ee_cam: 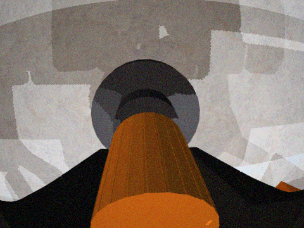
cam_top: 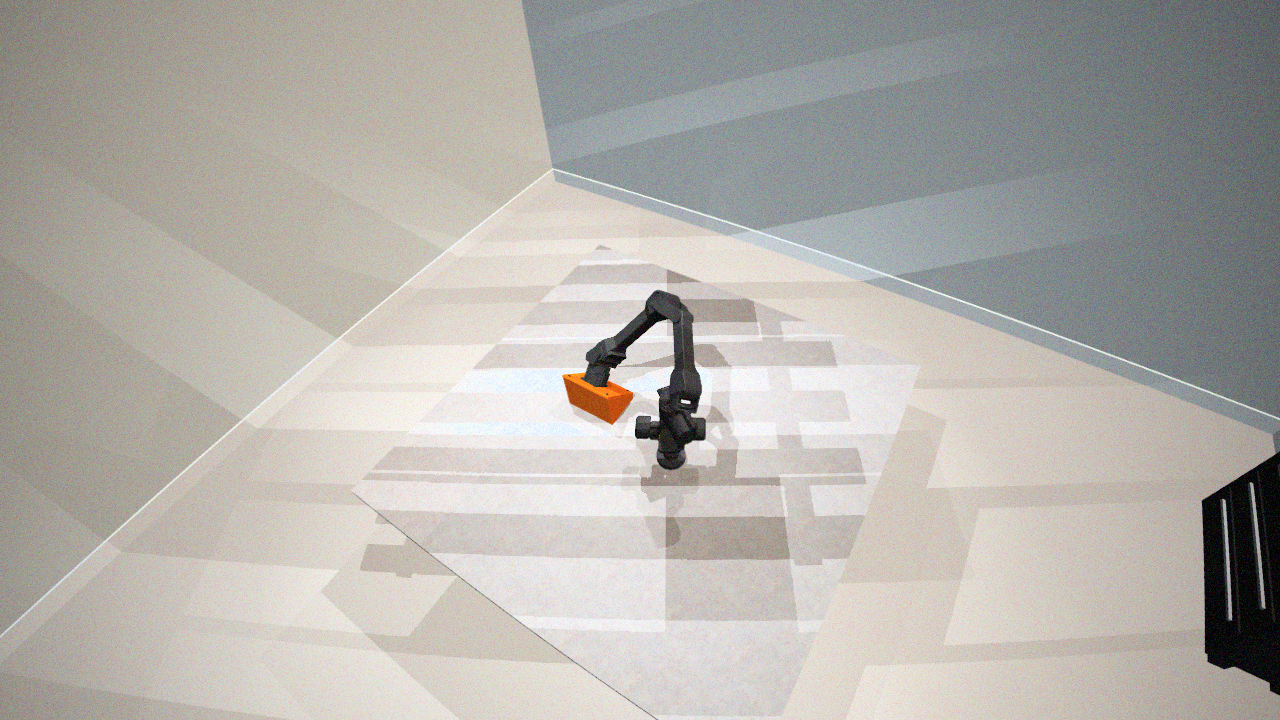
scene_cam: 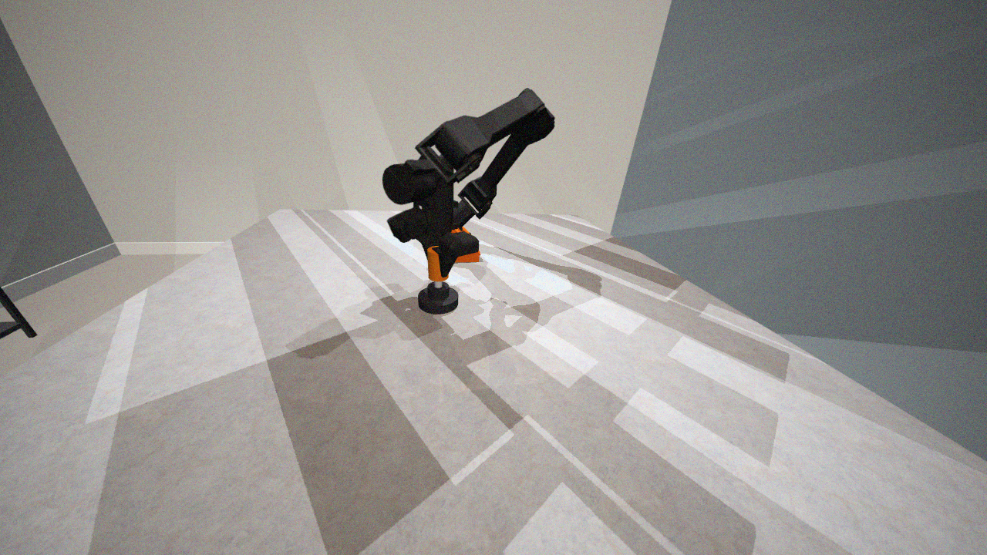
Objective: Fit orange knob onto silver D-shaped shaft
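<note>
Orange knob (scene_cam: 434, 264) (ee_cam: 152, 158) (faceted, upright)

Top looks steeply down from afar; exterior, lower, shares its arm (cam_top: 684, 344) (scene_cam: 506, 124).

The black arm (cam_top: 663, 305) rises from an orange base (cam_top: 596, 402) and bends over toward the round pedestal (cam_top: 671, 461). Striped shadows cross the pale worktop (cam_top: 590, 586). A black slatted object (cam_top: 1244, 573) stands at the right edge.

Orange knob (scene_cam: 434, 264) (ee_cam: 152, 158), black pedestal (scene_cam: 438, 301) (ee_cam: 145, 73), seemingly silver shaft (scene_cam: 438, 284), grey-striped tabletop (cam_top: 733, 586) (scene_cam: 207, 442) (ee_cam: 47, 107)
</note>
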`<act>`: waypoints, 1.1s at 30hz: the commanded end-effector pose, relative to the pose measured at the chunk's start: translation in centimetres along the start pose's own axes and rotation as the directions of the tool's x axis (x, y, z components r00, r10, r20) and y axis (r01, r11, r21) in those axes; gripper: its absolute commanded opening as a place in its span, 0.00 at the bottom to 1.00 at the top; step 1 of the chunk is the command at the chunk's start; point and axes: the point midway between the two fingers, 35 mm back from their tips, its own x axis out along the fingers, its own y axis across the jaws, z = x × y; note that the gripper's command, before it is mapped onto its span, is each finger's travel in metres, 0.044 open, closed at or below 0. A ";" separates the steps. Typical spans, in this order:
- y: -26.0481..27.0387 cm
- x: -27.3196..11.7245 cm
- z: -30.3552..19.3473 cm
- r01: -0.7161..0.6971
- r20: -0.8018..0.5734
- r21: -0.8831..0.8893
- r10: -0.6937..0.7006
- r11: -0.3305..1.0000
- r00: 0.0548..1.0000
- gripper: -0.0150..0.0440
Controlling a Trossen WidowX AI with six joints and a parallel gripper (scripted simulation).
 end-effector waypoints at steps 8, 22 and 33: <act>0.0 0.2 0.2 0.000 0.004 0.044 0.000 0.999 1.000 0.25; 0.0 0.4 -0.1 0.000 0.004 0.044 0.000 0.999 1.000 0.25; 0.1 -0.1 -0.1 0.000 0.004 0.097 0.000 0.995 1.000 0.25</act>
